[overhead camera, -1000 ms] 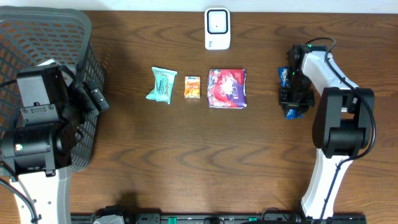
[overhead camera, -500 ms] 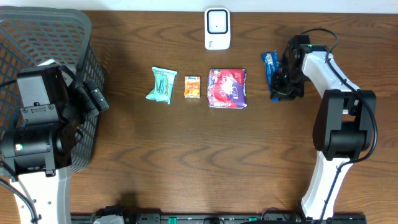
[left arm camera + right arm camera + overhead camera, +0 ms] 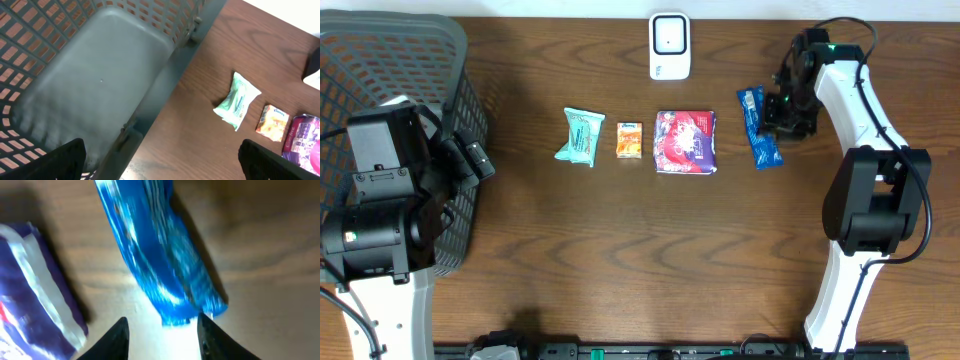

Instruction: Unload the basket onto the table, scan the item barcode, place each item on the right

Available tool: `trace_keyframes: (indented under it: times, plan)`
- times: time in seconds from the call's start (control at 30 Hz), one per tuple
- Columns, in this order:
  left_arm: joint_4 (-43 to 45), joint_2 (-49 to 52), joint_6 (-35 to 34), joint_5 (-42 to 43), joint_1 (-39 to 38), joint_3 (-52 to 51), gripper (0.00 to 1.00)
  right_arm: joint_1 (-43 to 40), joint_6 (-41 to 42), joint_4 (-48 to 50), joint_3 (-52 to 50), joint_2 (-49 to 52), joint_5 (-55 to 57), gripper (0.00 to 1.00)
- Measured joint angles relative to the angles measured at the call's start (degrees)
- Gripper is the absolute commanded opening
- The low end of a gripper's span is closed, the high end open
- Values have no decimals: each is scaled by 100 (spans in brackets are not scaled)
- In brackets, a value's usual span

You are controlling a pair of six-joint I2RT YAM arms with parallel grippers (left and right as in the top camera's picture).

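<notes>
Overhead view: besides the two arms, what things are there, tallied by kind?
Packets: 4 (teal packet, orange packet, red-purple packet, blue packet)
White scanner: 1
Grey basket: 1
Total: 6

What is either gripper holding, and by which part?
Left gripper: open, holding nothing. Right gripper: opening, holding nothing.
</notes>
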Motion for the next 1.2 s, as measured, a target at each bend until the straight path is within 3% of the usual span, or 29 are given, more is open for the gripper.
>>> trace_keyframes:
  times: [0.17, 0.47, 1.2]
  plan:
    - [0, 0, 2, 0, 0, 0, 98, 2, -2, 1246, -57, 0, 7, 35]
    - [2, 0, 2, 2, 0, 0, 98, 232, -116, 2752, -542, 2, 173, 45]
    - [2, 2, 0, 0, 0, 0, 98, 299, -127, 2564, -584, 455, 1211, 44]
